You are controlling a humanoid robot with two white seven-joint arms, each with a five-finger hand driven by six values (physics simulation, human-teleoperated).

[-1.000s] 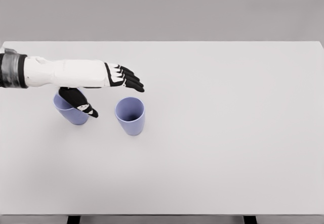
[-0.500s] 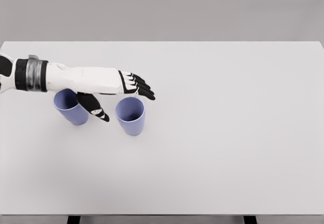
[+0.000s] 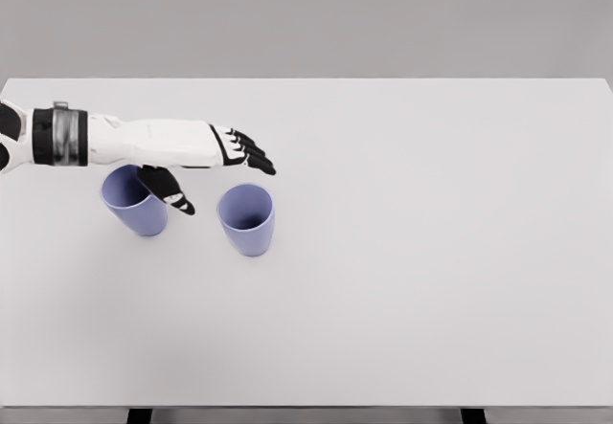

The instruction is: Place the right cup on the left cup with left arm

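Fingers of the left robot hand (image 3: 222, 161) spread wide, empty, above 2 cups on the bench (image 3: 431, 252). Right cup (image 3: 246, 219) stands upright just right of the thumb, left cup (image 3: 133, 200) near; a careless close could tip it.

Bright, even light (soft shadows), sharp.

Two cups stood upright on the table (image 3: 402, 280), left cup (image 3: 132, 206) at the left, right cup (image 3: 246, 218) near it to the right, robot hand (image 3: 213, 161) held above and between them, touching neither
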